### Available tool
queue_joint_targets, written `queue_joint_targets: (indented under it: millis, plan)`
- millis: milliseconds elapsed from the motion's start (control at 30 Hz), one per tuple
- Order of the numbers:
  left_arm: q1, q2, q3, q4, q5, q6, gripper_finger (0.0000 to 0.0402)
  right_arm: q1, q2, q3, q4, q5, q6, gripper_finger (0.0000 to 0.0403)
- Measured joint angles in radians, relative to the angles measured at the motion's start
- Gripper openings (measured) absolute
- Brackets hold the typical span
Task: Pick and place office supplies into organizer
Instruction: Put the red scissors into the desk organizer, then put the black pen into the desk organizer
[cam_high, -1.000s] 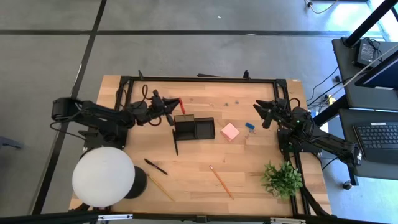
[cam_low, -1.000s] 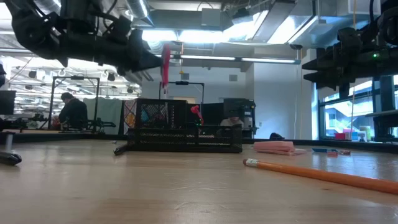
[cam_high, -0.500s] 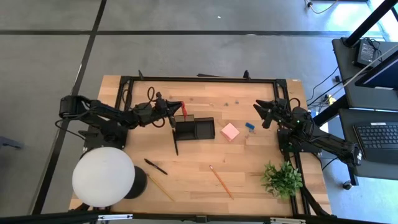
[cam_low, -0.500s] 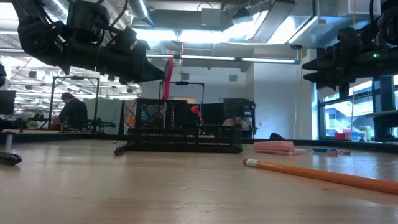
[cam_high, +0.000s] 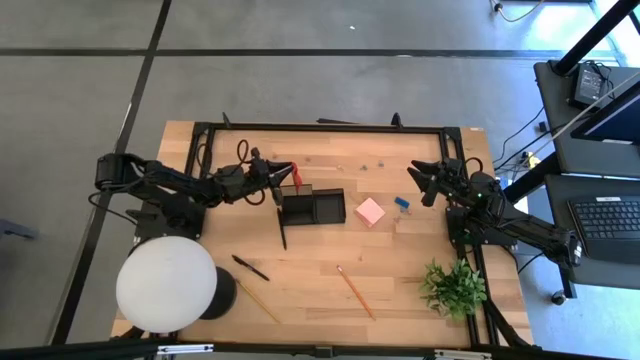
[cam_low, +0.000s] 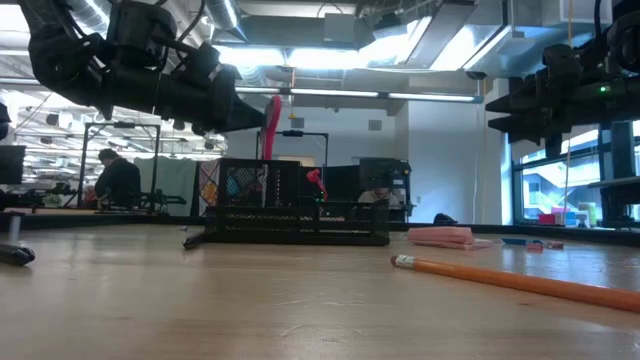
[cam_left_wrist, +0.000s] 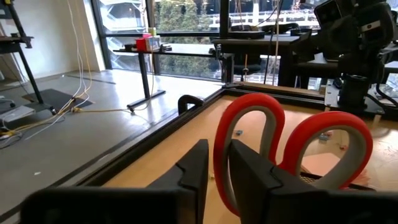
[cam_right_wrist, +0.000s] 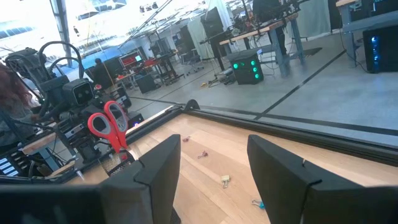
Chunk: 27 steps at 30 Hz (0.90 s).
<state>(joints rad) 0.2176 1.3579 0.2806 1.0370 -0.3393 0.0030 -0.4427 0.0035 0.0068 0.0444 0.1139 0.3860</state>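
The red-handled scissors (cam_high: 293, 172) stand upright at the left end of the black organizer (cam_high: 325, 208), blades down inside it and handles (cam_low: 270, 125) sticking up above its wall. My left gripper (cam_left_wrist: 219, 149) reaches in level from the table's left, its open fingers standing on either side of one handle loop's rim. A pink note block (cam_high: 370, 211) and a small blue piece (cam_high: 402, 203) lie to the right of the organizer. My right gripper (cam_high: 425, 185) waits open near the table's right side, holding nothing. My left gripper has the rim of the scissors' nearer handle loop (cam_left_wrist: 221, 177) between its two fingers, which come in level from the table's left. A narrow gap shows at one finger (cam_left_wrist: 194, 174). Whether the other finger (cam_left_wrist: 249, 180) touches the rim, I cannot tell. The scissors stand in the organizer.
A black pen (cam_high: 283, 235) lies by the organizer's near left corner, and another (cam_high: 250, 267) lies farther toward the near edge. Two pencils (cam_high: 355, 292) (cam_high: 258, 300) lie near the front. A white round lamp (cam_high: 167, 283) stands front left and a green plant (cam_high: 455, 288) front right.
My left gripper has moved a little toward the organizer and down, lowering the scissors so that their handles stand lower above the organizer's wall. Over the last half second nothing has visibly moved.
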Motion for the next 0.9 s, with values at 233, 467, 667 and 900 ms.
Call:
queue_joint_targets:
  millis: [233,467,667,900]
  plan:
    - [0.000,0.000,0.000,0.000,0.005,0.000,0.0066,0.000,0.000,0.000,0.000,0.000,-0.002,0.0191]
    - [0.000,-0.001,0.000,-0.027,0.061,-0.020,0.0066,0.000,0.000,0.000,0.000,0.000,-0.002,0.0190]
    - [0.000,-0.001,0.000,-0.084,0.079,-0.055,0.0066,0.000,0.000,0.000,0.000,0.000,0.001,0.0190]
    - [0.000,-0.001,0.000,-0.091,0.079,-0.071,0.0066,0.000,0.000,0.000,0.000,0.000,0.002,0.0190]
